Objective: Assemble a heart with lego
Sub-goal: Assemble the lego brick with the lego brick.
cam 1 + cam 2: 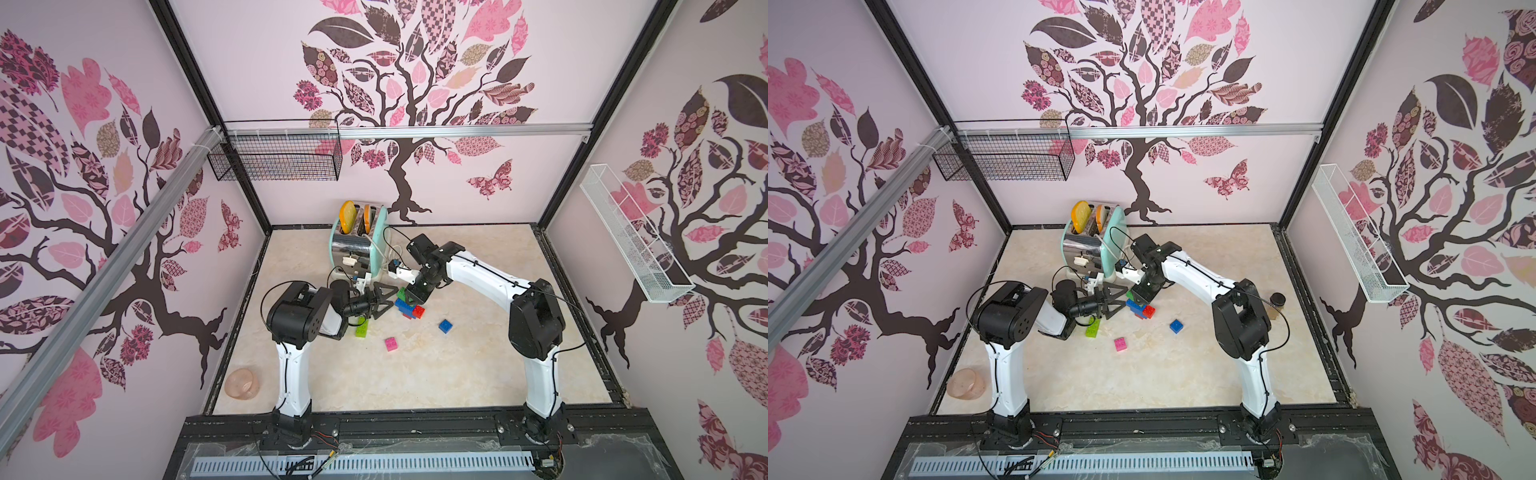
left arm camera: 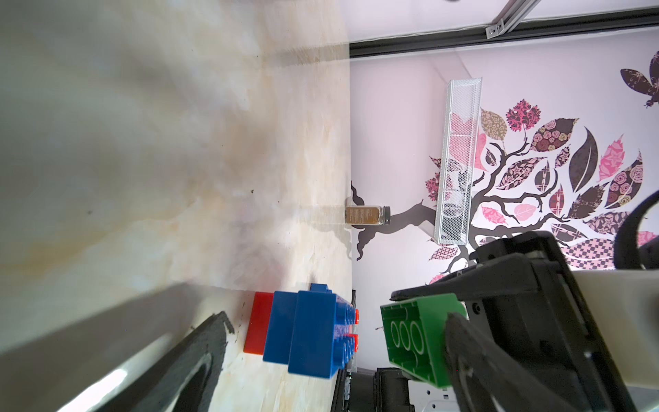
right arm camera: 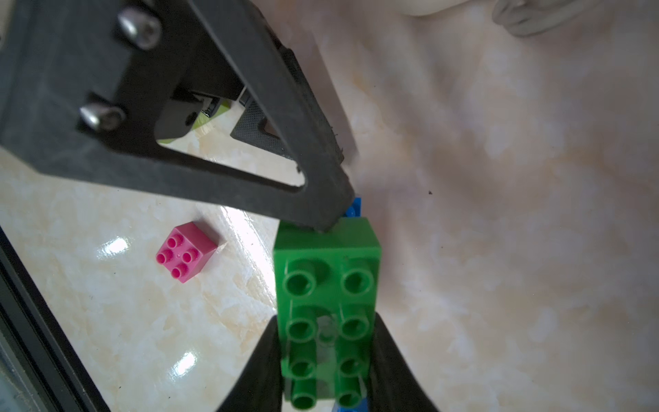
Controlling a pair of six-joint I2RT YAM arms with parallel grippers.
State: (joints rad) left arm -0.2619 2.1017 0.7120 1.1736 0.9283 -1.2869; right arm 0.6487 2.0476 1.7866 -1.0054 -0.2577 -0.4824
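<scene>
Our right pincer (image 3: 326, 360) is pinching the dark green brick (image 3: 326, 285) by its long sides, studs up. It hangs just over the half-built heart (image 1: 409, 308), which is blue bricks stacked on red, and we can see a gap between the two in the left wrist view. The left pincer (image 1: 387, 299) is spread wide at the heart's 9 o'clock, one fingertip right by the green brick's end. Loose on the worktop (image 1: 457, 374) around the heart we've got the lime brick (image 1: 362, 328) at 8 o'clock, the pink brick (image 1: 391, 344) at 7 and the small blue brick (image 1: 445, 326) at 4.
</scene>
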